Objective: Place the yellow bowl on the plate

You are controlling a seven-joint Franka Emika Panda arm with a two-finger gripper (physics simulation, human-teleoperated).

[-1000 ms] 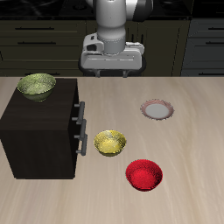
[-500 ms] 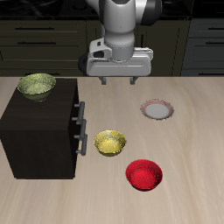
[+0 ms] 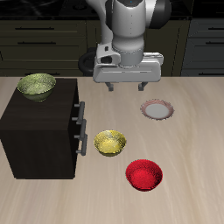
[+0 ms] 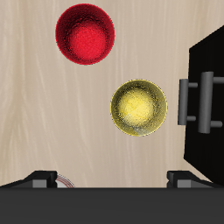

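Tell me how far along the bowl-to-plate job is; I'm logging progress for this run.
Nothing is done yet: the yellow bowl sits on the table beside the dark cabinet, apart from the plate, which is bare. In hand: the hand hangs open above the table, farther back than the bowl, holding nothing. Left: descend, grasp the bowl, carry it over and set it on the plate.

Three bowls: one yellow bowl [image 3: 110, 142], one red bowl [image 3: 144, 174], one yellow-green bowl [image 3: 37, 85]. One plate [image 3: 157, 109]. One dark cabinet [image 3: 39, 131].
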